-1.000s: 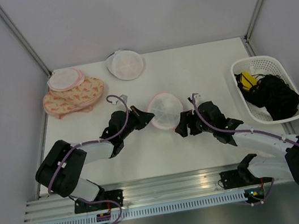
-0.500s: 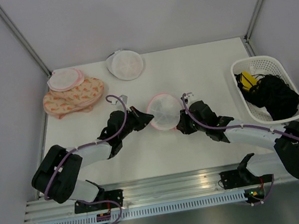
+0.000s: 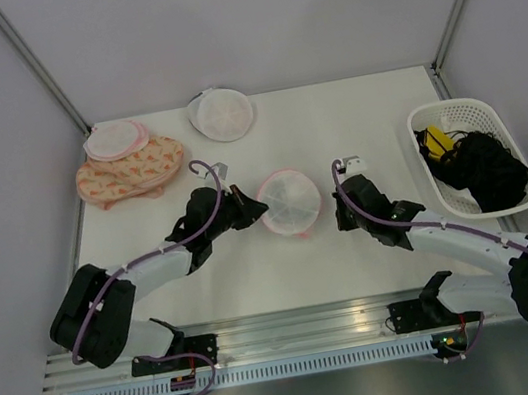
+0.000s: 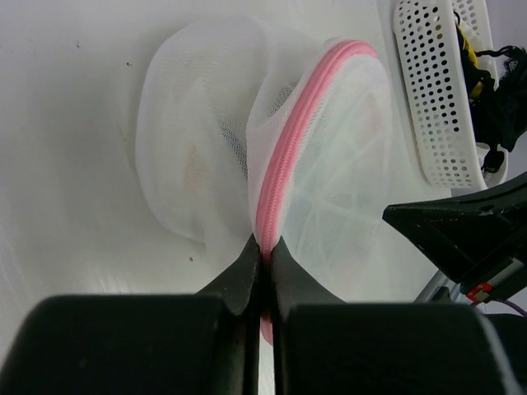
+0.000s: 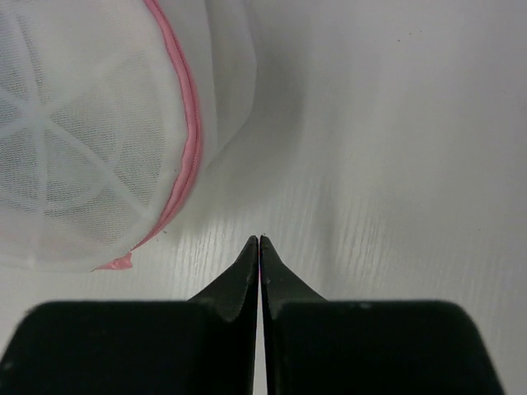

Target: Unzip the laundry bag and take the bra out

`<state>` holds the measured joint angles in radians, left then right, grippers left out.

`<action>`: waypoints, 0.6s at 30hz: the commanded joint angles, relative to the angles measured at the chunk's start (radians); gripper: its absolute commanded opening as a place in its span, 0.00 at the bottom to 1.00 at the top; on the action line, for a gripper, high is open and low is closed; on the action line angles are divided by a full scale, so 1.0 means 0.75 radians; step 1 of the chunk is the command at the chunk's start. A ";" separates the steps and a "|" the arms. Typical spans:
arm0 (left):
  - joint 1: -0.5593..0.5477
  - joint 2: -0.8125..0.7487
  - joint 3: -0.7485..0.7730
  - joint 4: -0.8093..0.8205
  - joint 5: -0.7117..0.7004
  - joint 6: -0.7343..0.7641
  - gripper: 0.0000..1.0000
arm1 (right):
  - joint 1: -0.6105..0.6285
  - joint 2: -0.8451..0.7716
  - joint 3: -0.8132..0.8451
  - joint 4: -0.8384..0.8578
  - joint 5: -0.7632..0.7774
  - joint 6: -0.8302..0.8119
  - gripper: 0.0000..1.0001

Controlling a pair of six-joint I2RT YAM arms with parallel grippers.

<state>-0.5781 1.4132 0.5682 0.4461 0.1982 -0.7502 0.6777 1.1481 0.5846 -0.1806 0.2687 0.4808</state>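
The laundry bag [image 3: 290, 201], a round white mesh case with a pink zipper rim [image 4: 288, 148], lies mid-table between the two arms. My left gripper [image 3: 248, 207] is shut on the rim at the bag's left edge; in the left wrist view the pink tape is pinched between the tips [image 4: 265, 247]. My right gripper [image 3: 345, 216] sits just right of the bag, apart from it. In the right wrist view its jaws [image 5: 260, 240] meet tip to tip over bare table, with the bag [image 5: 82, 123] and its pink zipper end [image 5: 115, 263] to the left. The bra is hidden.
A white perforated basket [image 3: 462, 109] holding dark clothes [image 3: 488, 175] stands at the right edge. A plain white round case [image 3: 222, 113] lies at the back. Another pink-edged case [image 3: 115, 139] rests on orange patterned cloth [image 3: 138, 170] at the back left.
My right gripper has closed and drawn back to the right, away from the bag's edge. The bag has settled flatter. The left gripper keeps its pinch on the rim.
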 commanded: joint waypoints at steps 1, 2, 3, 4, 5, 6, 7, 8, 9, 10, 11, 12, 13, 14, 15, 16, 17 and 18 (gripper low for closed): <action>0.014 -0.080 0.030 -0.075 0.055 0.096 0.02 | 0.003 -0.046 0.065 -0.082 -0.018 -0.021 0.04; 0.014 -0.088 0.024 -0.073 0.057 0.088 0.02 | 0.005 -0.052 0.057 -0.042 -0.082 -0.021 0.14; 0.014 -0.103 0.016 -0.051 0.057 0.076 0.02 | 0.005 -0.062 0.045 -0.007 -0.149 -0.021 0.24; 0.014 -0.107 -0.001 -0.037 0.061 0.056 0.02 | 0.013 -0.084 0.010 0.032 -0.257 -0.009 0.43; 0.014 -0.111 -0.005 -0.030 0.063 0.043 0.02 | 0.021 -0.097 -0.012 0.103 -0.286 -0.003 0.51; 0.014 -0.113 -0.007 -0.022 0.063 0.035 0.02 | 0.029 -0.105 -0.031 0.132 -0.309 0.007 0.54; 0.014 -0.111 -0.007 -0.022 0.065 0.025 0.02 | 0.057 -0.119 -0.063 0.157 -0.309 0.027 0.56; 0.014 -0.111 -0.007 -0.022 0.063 0.017 0.02 | 0.070 -0.121 -0.078 0.200 -0.303 0.034 0.56; 0.014 -0.109 -0.009 -0.020 0.065 0.010 0.02 | 0.084 -0.124 -0.090 0.222 -0.295 0.040 0.56; 0.014 -0.107 -0.007 -0.018 0.069 0.006 0.02 | 0.111 -0.120 -0.115 0.231 -0.285 0.046 0.56; 0.014 -0.105 -0.005 -0.020 0.069 0.002 0.02 | 0.123 -0.115 -0.125 0.293 -0.275 0.060 0.56; 0.014 -0.105 -0.005 -0.018 0.069 -0.002 0.02 | 0.131 -0.107 -0.133 0.312 -0.266 0.069 0.56; 0.014 -0.105 -0.005 -0.020 0.067 -0.004 0.02 | 0.148 -0.083 -0.143 0.329 -0.254 0.073 0.56; 0.014 -0.105 -0.003 -0.020 0.067 -0.006 0.02 | 0.156 -0.068 -0.145 0.359 -0.242 0.079 0.56; 0.014 -0.105 -0.005 -0.020 0.067 -0.010 0.02 | 0.164 -0.052 -0.143 0.372 -0.215 0.079 0.56; 0.014 -0.107 -0.005 -0.020 0.069 -0.014 0.02 | 0.178 -0.016 -0.141 0.384 -0.203 0.079 0.56; 0.014 -0.109 -0.009 -0.012 0.071 -0.022 0.02 | 0.186 0.003 -0.141 0.416 -0.193 0.083 0.56; 0.014 -0.109 -0.011 -0.008 0.075 -0.026 0.02 | 0.197 0.038 -0.135 0.443 -0.164 0.087 0.56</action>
<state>-0.5713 1.3567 0.5659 0.3988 0.2211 -0.7414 0.8059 1.1309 0.4793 0.0334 0.0956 0.5228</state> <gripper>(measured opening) 0.037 0.559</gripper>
